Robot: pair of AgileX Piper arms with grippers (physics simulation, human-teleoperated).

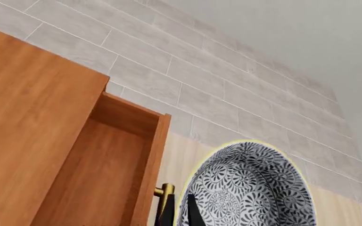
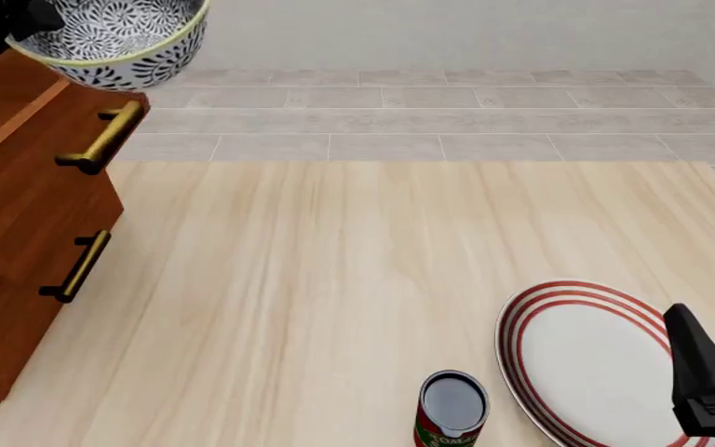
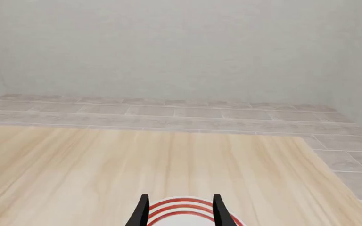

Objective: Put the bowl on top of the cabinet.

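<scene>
Upper left of the front view: the left gripper [image 2: 10,23] grips the bowl [image 2: 115,37] beside the cabinet [image 2: 22,214]. Pale wood table [image 2: 332,279], grey tiles behind. Lower right: plate [image 2: 594,363], right gripper [image 3: 179,212] with fingers apart, empty.

red-ringed white plate [image 2: 594,358] just beside a can [image 2: 453,410]
</scene>
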